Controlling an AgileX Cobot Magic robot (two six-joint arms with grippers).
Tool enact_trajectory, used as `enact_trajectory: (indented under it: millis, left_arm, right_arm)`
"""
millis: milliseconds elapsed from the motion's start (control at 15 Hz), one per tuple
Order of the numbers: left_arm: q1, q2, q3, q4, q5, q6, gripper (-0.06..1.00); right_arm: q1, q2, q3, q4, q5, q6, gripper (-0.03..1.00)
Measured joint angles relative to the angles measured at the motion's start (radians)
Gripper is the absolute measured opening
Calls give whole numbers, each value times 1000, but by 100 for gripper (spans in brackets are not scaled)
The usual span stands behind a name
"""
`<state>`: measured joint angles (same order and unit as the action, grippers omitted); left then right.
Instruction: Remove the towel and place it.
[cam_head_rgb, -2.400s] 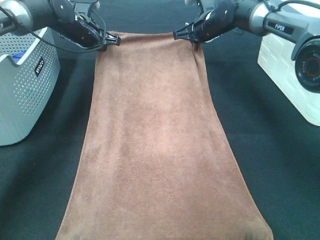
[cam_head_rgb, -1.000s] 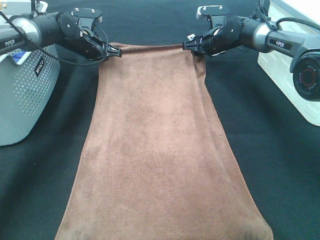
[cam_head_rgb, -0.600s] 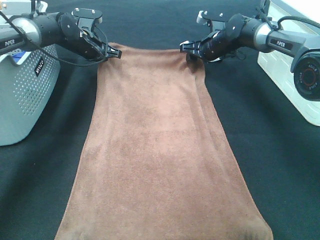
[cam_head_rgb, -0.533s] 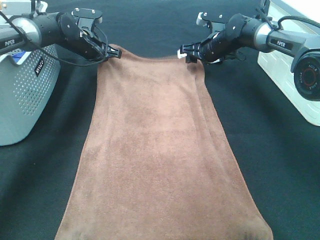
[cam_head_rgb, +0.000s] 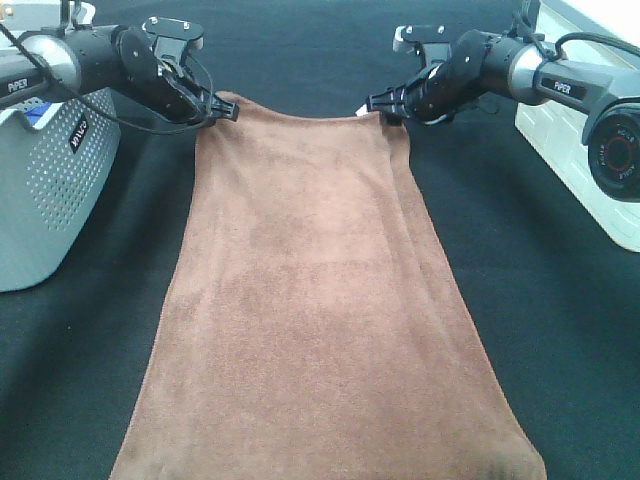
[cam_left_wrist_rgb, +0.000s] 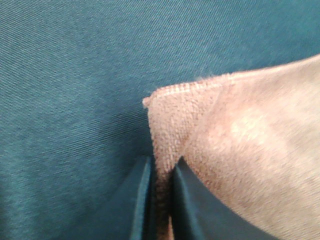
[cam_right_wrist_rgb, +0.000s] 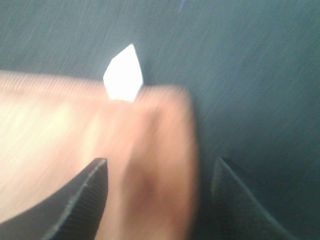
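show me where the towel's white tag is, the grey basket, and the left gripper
white tag (cam_right_wrist_rgb: 123, 74), right wrist view, middle of the tag.
grey basket (cam_head_rgb: 50, 190), exterior high view, its perforated side wall.
left gripper (cam_left_wrist_rgb: 161, 200), left wrist view, between the fingertips pinching the towel (cam_head_rgb: 320, 300) corner.

A black cloth-covered table (cam_head_rgb: 560, 330) carries the towel (cam_head_rgb: 320, 320) and a grey basket (cam_head_rgb: 45, 190).

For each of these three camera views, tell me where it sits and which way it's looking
Exterior high: mounted above, looking down at the towel on the black tabletop; both arms show, and a grey basket.
Left wrist: on the left arm, facing a towel corner pinched in the left gripper.
Right wrist: on the right arm, blurred, facing the white-tagged corner under the open right gripper.
Shared: the towel's far corners appear in all three views.
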<state>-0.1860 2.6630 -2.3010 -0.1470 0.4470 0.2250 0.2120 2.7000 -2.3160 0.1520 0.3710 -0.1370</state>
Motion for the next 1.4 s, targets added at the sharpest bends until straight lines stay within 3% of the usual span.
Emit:
enact_trajectory:
  millis: [200, 333, 933, 1400]
  left_arm:
    - [0, 0, 0, 22, 0, -18, 61]
    - [0, 0, 0, 43, 1, -57, 68]
    - [0, -16, 0, 47, -1, -77, 70]
    - [0, -16, 0, 35, 10, -77, 70]
  right_arm:
    - [0, 0, 0, -17, -62, 0, 60]
    - [0, 3, 0, -23, -78, 0, 60]
    - [-2, 79, 0, -51, -215, 0, 60]
    - [-27, 95, 0, -93, -231, 20, 60]
